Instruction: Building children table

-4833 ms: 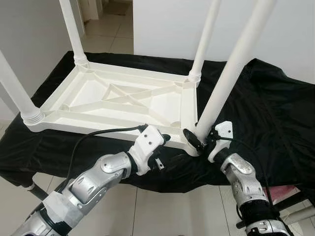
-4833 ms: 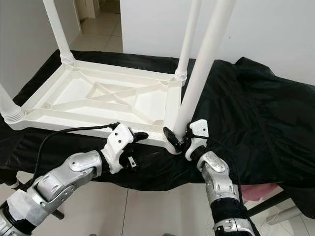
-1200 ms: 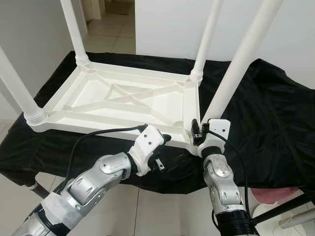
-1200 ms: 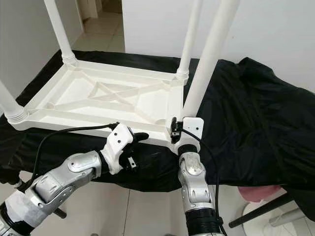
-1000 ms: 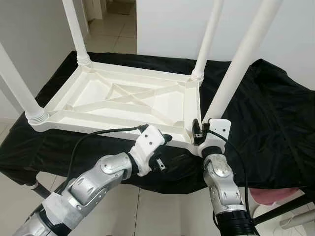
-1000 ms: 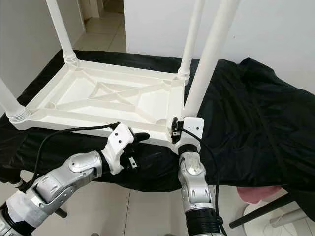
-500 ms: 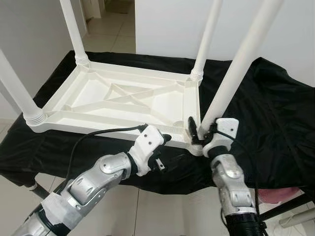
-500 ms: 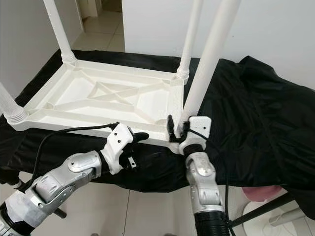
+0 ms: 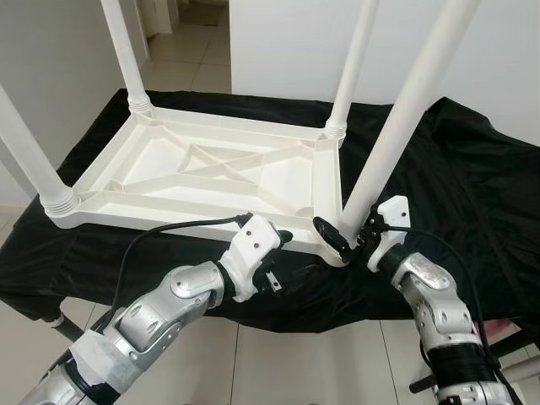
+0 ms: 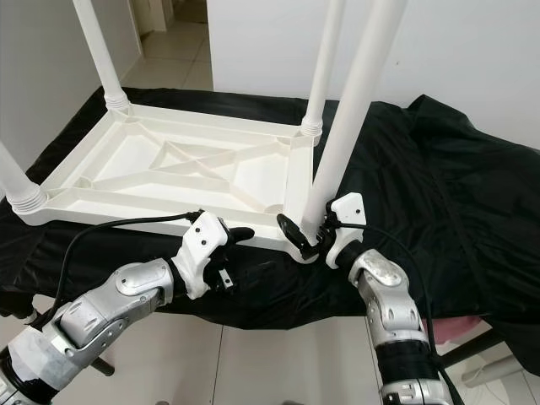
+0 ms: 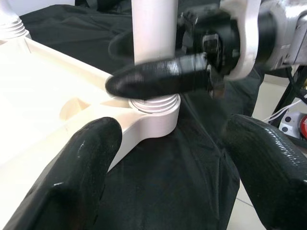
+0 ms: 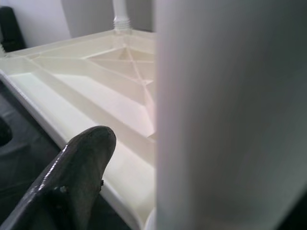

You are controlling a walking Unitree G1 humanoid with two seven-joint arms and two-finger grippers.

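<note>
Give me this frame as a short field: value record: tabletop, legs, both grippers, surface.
tabletop: white, upside down on black cloth, ribbed underside up
legs: four standing in the corner sockets
near-right leg: threaded base in its socket, upright
right gripper: fingers around the base of the near-right leg
left gripper: open, at the tabletop's near edge, gripping nothing
surface: cloth-covered table, tiled floor beyond
</note>
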